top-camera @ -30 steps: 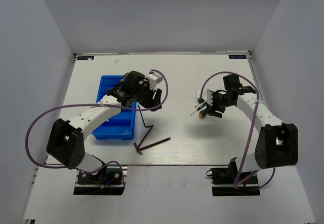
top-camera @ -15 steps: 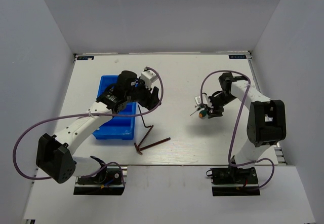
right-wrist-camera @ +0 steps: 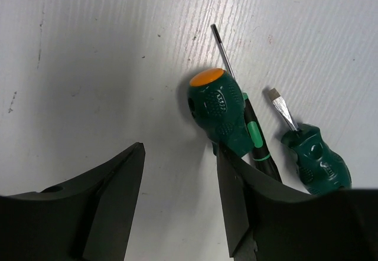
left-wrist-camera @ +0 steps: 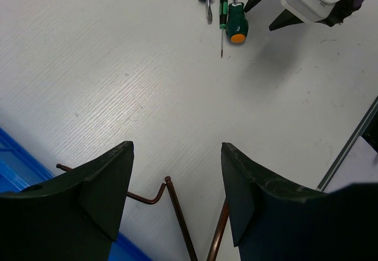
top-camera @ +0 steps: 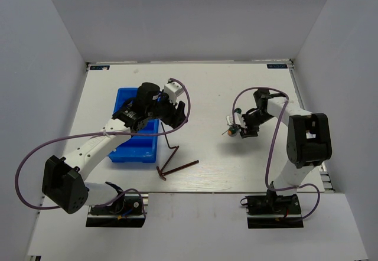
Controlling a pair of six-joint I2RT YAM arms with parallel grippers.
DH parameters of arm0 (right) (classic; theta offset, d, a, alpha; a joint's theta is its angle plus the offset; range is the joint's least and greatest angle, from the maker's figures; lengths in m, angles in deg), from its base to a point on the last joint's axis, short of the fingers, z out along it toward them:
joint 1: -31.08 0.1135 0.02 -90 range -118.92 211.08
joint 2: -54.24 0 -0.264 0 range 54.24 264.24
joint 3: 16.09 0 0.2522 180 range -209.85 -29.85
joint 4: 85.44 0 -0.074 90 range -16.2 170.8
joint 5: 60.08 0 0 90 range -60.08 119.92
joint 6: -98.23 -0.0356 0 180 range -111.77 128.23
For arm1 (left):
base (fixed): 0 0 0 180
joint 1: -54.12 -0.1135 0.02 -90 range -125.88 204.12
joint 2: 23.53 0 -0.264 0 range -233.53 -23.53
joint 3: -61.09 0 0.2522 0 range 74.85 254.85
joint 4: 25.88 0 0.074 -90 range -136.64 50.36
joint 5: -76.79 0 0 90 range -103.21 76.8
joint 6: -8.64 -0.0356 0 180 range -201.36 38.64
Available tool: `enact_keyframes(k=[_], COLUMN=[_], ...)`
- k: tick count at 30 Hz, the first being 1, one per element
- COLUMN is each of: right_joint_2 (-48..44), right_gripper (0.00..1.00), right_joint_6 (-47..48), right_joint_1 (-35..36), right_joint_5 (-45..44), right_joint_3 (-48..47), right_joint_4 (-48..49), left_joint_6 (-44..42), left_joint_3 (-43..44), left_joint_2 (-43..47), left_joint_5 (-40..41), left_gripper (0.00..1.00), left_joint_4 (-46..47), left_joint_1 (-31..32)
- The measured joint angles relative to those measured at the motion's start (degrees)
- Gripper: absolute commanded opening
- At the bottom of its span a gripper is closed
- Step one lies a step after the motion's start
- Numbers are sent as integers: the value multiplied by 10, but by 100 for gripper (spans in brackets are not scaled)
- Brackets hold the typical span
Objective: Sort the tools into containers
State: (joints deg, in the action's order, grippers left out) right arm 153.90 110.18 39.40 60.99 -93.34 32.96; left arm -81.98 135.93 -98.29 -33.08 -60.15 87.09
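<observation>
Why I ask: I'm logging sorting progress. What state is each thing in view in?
Blue bin: upright on the table, contents partly hidden.
Hex keys: lying on the table beside the bin.
Green screwdrivers: lying together on the table, unsorted.
Left gripper: open, empty, above the hex keys.
Right gripper: open, empty, over the screwdrivers.

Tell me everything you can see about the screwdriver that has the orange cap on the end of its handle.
The orange-capped screwdriver has a fat, dark green handle, dimpled and plastic-looking, ending in a round orange cap. It lies flat on the white table. The left wrist view shows a short metal shaft at its other end. In the right wrist view that end is hidden behind a finger of the open right gripper. A slim screwdriver lies right against its handle. Nothing grips it.
</observation>
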Motion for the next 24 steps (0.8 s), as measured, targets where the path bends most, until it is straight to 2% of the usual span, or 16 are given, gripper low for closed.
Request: enact_keyframes(k=[14,24], right_joint_2=[1,-1], right_gripper=[58,58], right_joint_6=[-21,10], right_joint_1=[0,1], right_joint_5=[40,47], right_joint_3=[1,7], right_joint_4=[41,46], left_joint_6=[0,0], left_joint_3=[0,0], left_joint_2=[0,0], left_joint_5=[0,0], left_gripper=[71,71], left_joint_4=[0,0], left_joint_1=[0,0])
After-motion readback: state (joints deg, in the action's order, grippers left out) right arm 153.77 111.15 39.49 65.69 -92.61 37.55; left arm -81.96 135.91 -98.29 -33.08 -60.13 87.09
